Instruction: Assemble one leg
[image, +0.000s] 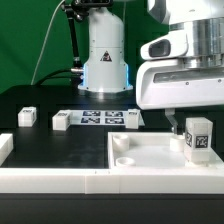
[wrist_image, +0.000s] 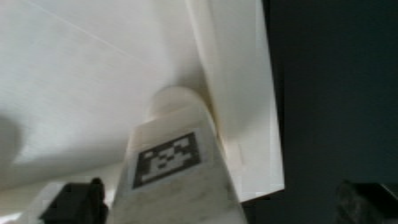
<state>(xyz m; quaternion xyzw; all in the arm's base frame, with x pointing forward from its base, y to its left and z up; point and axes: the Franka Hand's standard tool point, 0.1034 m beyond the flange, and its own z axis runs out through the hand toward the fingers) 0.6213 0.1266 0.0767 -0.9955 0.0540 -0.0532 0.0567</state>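
Observation:
A white leg (image: 197, 137) with a black-and-white tag stands upright on the corner of the large white tabletop panel (image: 150, 165) at the exterior view's right. My gripper (image: 188, 120) hangs right over it, with one dark finger (image: 172, 122) showing beside the leg. In the wrist view the leg (wrist_image: 175, 160) rises between my fingers (wrist_image: 75, 200), close to one finger and well apart from the other. The gripper (wrist_image: 219, 205) looks open and not clamped on it. The panel (wrist_image: 98, 60) fills the left of the background, the black table the right. Whether the leg's foot sits in a socket is hidden.
Three loose legs lie on the black table: one (image: 27, 117) and another (image: 61, 121) at the exterior view's left, one (image: 135, 118) by the marker board (image: 97, 118). A white part (image: 5, 148) sits at the left edge. The robot base (image: 105, 60) stands behind.

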